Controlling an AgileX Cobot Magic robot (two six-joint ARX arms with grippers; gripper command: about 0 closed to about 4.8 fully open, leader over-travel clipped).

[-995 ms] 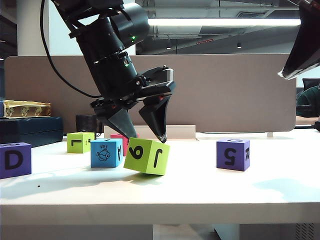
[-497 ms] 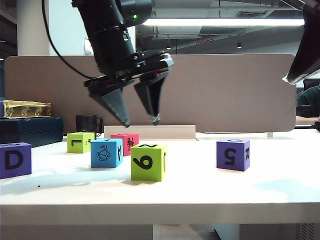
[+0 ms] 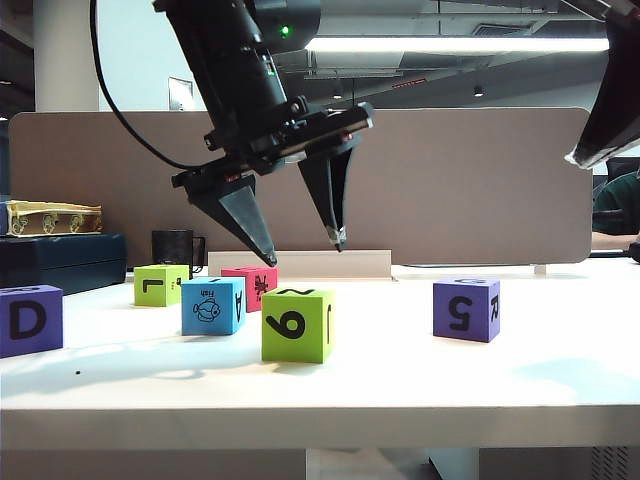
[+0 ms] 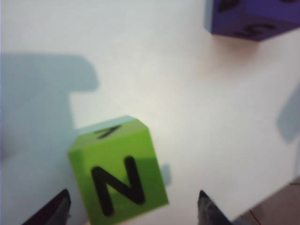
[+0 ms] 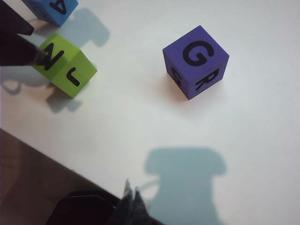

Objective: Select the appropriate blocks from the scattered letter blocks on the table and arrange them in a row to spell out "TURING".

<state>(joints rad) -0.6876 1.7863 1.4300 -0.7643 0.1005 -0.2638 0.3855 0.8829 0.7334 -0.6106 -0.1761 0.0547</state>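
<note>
Exterior view: left pincer (image 3: 303,250) wide, empty, above green block (image 3: 297,324) | right pincer (image 5: 131,194) apparently closed, empty | wrist-only: block's N top

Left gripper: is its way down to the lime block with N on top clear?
Probably yes. The left gripper hangs open just above the lime block, nothing between; the blue block sits clear to one side.
</note>
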